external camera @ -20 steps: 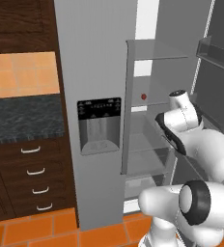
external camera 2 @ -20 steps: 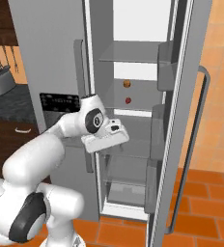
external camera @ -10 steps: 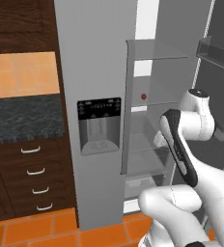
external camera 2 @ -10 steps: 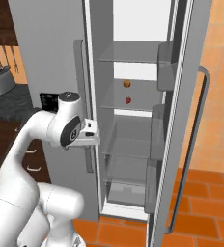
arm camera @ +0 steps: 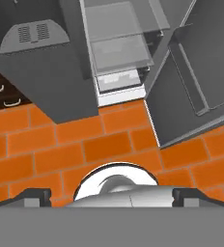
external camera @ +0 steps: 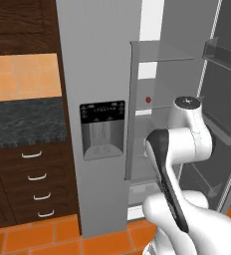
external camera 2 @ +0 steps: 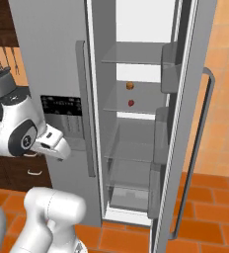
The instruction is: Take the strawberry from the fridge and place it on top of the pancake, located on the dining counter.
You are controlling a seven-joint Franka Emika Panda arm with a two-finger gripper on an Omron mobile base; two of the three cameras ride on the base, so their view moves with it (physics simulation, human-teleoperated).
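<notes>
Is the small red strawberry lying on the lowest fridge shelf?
No, the small red strawberry rests on a middle glass shelf, well above the bottom.

No readable text or labels

Orange brick-tiled floor (arm camera: pixel 109 144), dark brown wooden drawer cabinet with white handles (external camera: pixel 30 187) at 8 o'clock, dark speckled stone tabletop (external camera: pixel 23 122) above, orange tiled wall (external camera: pixel 23 77) at 10 o'clock
</notes>
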